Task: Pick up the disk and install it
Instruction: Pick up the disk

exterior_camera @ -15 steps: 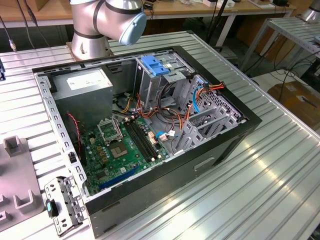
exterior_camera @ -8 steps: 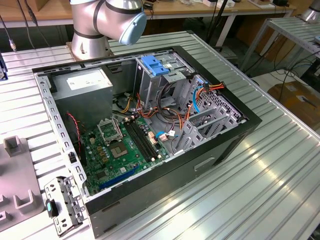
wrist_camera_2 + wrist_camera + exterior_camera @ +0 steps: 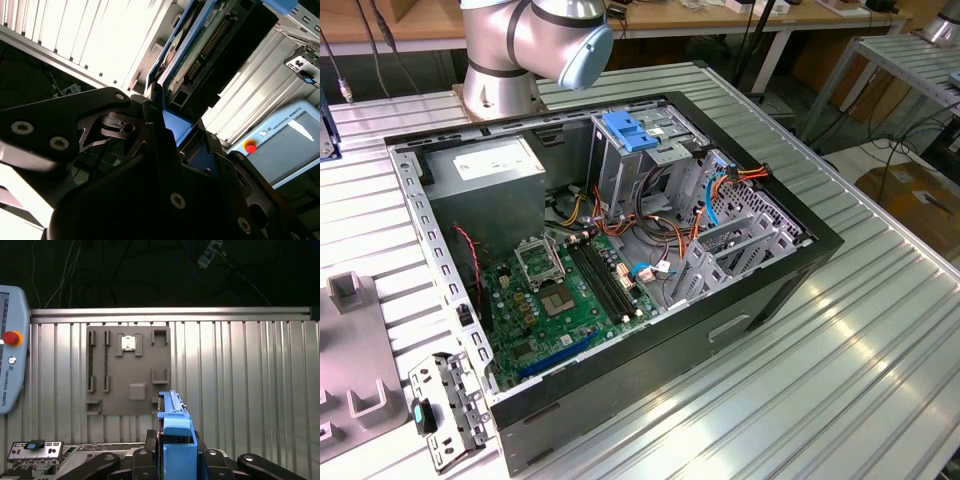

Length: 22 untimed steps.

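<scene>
Holding the disk (image 3: 170,405) edge-on in the gripper (image 3: 174,437), jaws closed narrow on its blue carrier frame (image 3: 176,457). Up in the air, well clear of the ribbed counter (image 3: 250,390).

Status, as a judgement: pick done, install not done. Disk not seated in anything, gripper clamped on it.

First wrist view:
- narrow edge of the disk, blue frame toward the camera
- beyond it, flat on the counter: grey fixture plate (image 3: 127,370) with raised slots and pockets
- teach pendant (image 3: 10,345) beside the plate
- small metal bracket (image 3: 35,450) near the gripper body

Second wrist view, not available from the first:
- broad face of the disk, with green circuit board (image 3: 200,50) and a connector row along it
- blue frame running down into the jaws
- dark gripper linkage up close
- good check of the grasp: frame pinched, no visible gap

Exterior view, the destination side:
- open computer case (image 3: 760,300) lying on the counter
- grey drive cage (image 3: 640,175) with blue handle (image 3: 632,130) standing in it
- motherboard (image 3: 570,300) and power supply (image 3: 490,175) alongside
- arm base (image 3: 510,50) just behind the case
- can't tell from here which bay of the cage is free
</scene>
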### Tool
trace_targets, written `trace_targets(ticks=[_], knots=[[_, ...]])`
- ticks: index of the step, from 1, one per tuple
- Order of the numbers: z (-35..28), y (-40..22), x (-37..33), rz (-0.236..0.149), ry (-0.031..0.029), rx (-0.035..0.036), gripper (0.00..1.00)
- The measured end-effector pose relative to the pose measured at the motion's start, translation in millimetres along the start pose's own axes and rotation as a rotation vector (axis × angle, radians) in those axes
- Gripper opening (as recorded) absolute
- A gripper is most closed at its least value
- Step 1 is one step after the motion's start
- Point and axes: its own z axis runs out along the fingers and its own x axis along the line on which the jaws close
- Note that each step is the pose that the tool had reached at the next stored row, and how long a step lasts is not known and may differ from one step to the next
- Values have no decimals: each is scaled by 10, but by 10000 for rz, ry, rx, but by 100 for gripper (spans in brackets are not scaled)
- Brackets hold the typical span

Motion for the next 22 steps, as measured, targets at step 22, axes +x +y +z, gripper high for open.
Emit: trace_targets(ticks=[22], knots=[[-7, -123, -4, 1, 0, 1, 37]])
